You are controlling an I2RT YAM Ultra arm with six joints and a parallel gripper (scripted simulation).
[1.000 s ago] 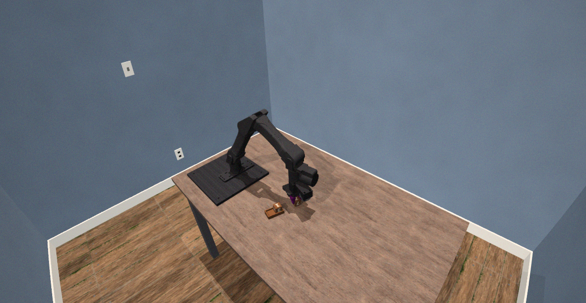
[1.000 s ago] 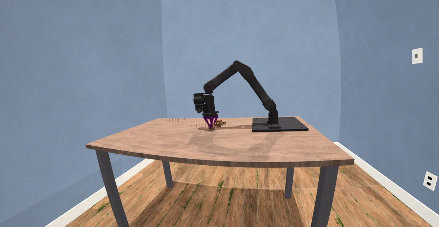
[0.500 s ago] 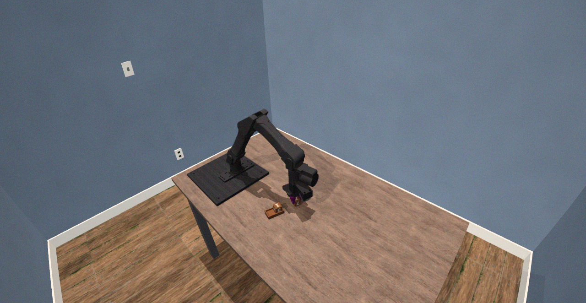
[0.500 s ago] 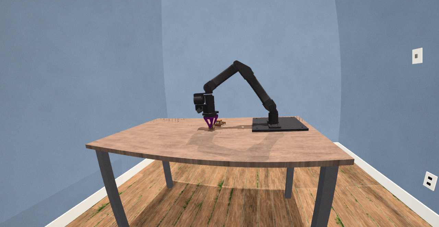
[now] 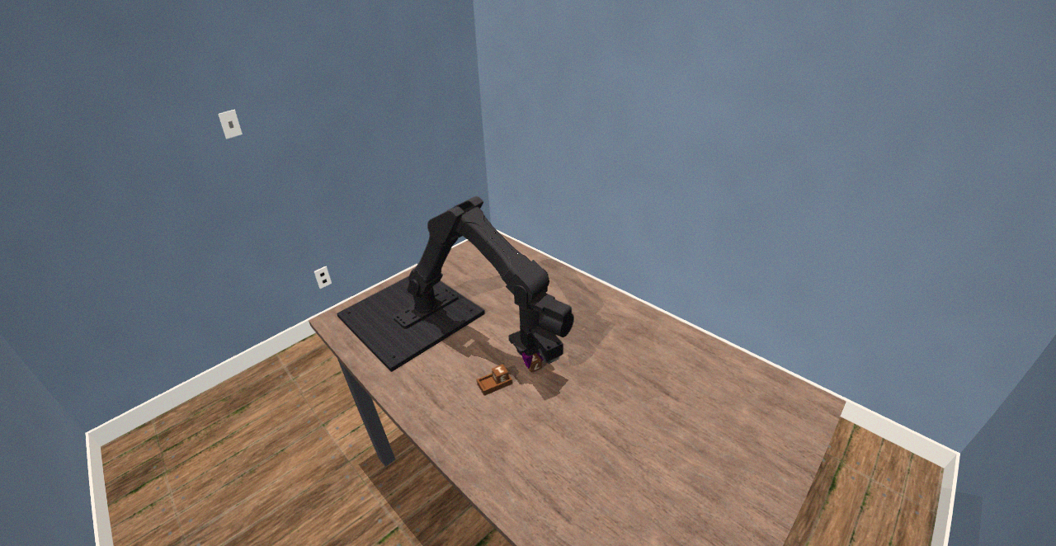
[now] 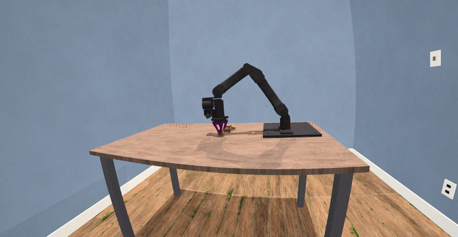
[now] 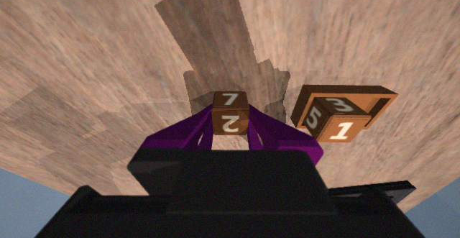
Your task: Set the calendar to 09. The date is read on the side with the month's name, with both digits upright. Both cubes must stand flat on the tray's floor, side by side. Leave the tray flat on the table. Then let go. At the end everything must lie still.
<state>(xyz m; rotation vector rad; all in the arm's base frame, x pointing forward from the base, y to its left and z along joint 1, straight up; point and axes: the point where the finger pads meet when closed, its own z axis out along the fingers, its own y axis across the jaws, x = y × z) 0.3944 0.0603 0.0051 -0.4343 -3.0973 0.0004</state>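
Brown wood with pale painted digits makes up both calendar cubes. The held cube (image 7: 230,117) shows a 7 on the side face toward the wrist camera and a 2 on top; the 2 reads upside down from that view. The second cube (image 7: 336,121) shows a bright 1 on top, and a 3 and a 5 on its side faces. No month name can be read in any view.

The second cube sits in the near end of the tray (image 7: 386,95), a shallow orange-brown box with darker walls, whose far end is unoccupied. The tray lies flat on the wooden surface (image 5: 627,425), just beside the hand and a little way out from the black base plate (image 5: 369,336).

The hand (image 7: 230,123) has purple fingers closed part-way, clamped on the left and right sides of the held cube. In the exterior view the fingertips reach down to the surface beside the tray (image 6: 231,127), and the cube's shadow lies directly under it; whether the cube touches the surface or hangs just above it I cannot tell. The held cube stands apart from the tray, to its left in the wrist view.
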